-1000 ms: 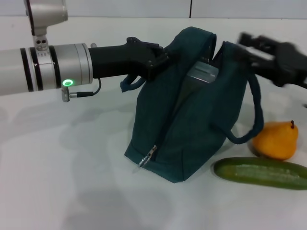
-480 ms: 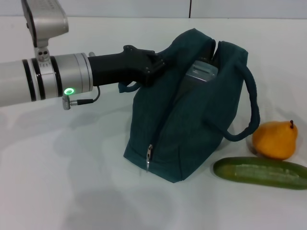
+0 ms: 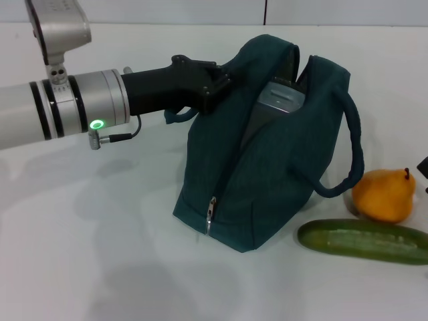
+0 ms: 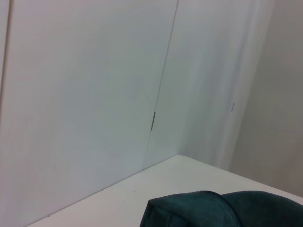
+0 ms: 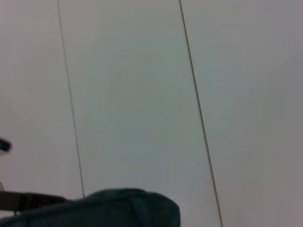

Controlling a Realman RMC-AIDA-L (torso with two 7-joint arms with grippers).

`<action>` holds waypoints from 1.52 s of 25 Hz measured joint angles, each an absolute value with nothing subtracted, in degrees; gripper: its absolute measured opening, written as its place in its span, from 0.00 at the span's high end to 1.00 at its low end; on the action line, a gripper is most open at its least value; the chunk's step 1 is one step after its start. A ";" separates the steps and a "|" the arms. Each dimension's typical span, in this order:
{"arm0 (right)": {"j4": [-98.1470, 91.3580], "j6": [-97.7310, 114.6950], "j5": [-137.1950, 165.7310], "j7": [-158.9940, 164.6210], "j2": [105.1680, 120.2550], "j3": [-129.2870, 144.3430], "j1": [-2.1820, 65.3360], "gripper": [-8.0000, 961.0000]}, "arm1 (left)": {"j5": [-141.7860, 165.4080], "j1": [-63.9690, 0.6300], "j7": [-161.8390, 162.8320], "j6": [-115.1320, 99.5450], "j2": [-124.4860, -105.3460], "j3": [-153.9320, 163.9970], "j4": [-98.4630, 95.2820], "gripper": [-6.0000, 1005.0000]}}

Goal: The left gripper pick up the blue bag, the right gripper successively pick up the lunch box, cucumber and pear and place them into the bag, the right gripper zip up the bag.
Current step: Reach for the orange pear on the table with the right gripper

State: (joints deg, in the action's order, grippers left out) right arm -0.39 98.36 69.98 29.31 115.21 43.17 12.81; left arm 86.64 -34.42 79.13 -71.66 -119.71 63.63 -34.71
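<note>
Right gripper [image 3: 424, 166] has pulled back since a second ago: it was over the bag's far-right top edge, now only a dark sliver shows at the right frame edge, just beside the pear; can't tell its jaws. Bag top also sits a bit higher than half a second ago.

Left gripper [image 3: 217, 85] comes in horizontally from the left on the silver arm, green indicator light [image 3: 97, 124] lit, jaws clamped on the upper left edge of the blue bag [image 3: 267, 154], by its left handle loop. Bag stands upright mid-worktop [image 3: 100, 254], mouth open at the top, zipper pull [image 3: 211, 210] hanging low on the near-left seam. Lunch box [image 3: 281, 99] is inside the bag, one grey corner showing in the opening. Right handle loop droops down the bag's right side.

Pear [image 3: 382, 195] sits on the worktop right of the bag, touching the handle loop. Cucumber [image 3: 364, 241] lies lengthwise just near of the pear, right of the bag's base.
</note>
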 joint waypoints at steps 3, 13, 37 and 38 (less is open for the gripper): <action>-0.31 96.24 70.01 29.20 115.22 43.14 13.16 0.41 | 86.62 -34.40 79.12 -71.73 -119.71 63.63 -34.71 0.95; -0.22 93.47 70.96 29.09 115.40 45.19 14.92 0.42 | 86.56 -34.48 79.10 -71.81 -119.71 63.63 -34.71 0.95; -0.10 91.98 71.12 28.31 115.45 46.76 14.96 0.60 | 86.57 -34.45 79.10 -72.42 -119.71 63.72 -34.88 0.95; -0.10 91.95 71.12 28.30 115.47 46.76 14.96 0.64 | 86.57 -34.45 79.10 -72.42 -119.70 63.72 -34.87 0.95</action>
State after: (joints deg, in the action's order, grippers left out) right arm -0.10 91.95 71.12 28.30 115.47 46.76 14.96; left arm 86.57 -34.45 79.10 -72.42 -119.70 63.72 -34.87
